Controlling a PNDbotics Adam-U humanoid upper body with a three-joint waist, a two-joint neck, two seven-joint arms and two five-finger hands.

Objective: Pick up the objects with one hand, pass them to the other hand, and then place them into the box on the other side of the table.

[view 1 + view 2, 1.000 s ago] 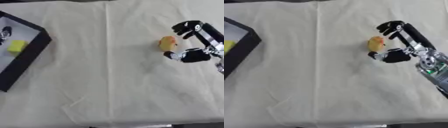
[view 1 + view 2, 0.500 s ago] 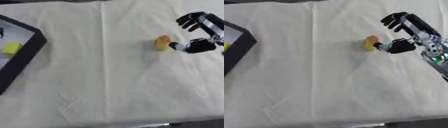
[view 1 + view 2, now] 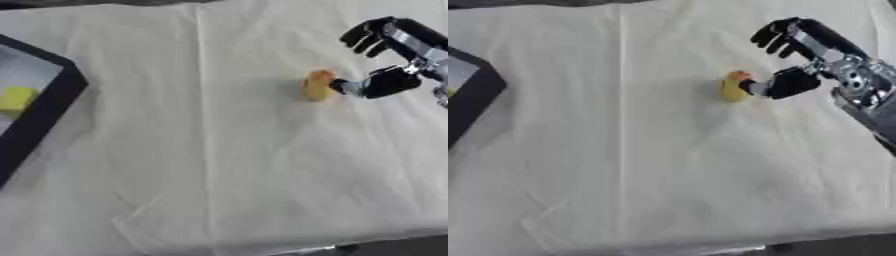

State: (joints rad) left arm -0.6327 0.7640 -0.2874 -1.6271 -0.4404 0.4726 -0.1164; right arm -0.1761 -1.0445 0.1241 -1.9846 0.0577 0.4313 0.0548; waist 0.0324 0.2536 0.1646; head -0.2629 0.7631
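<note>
A small yellow object with an orange top (image 3: 318,85) stands on the cream cloth at the right of the middle. My right hand (image 3: 808,55) comes in from the right edge, its thumb tip hovering above the object's right side while the fingers (image 3: 773,34) spread above and apart from it. The hand is open and holds nothing. A black box (image 3: 42,116) lies at the left edge with a yellow block (image 3: 17,98) inside. My left hand shows in no view.
A cream cloth (image 3: 210,170) covers the table, with a crease running from far to near left of the object. The table's front edge (image 3: 350,245) shows at the bottom.
The camera has shifted, so the whole scene sits differently. My right hand has moved up and outward, and its thumb now hovers above the yellow object's right side.
</note>
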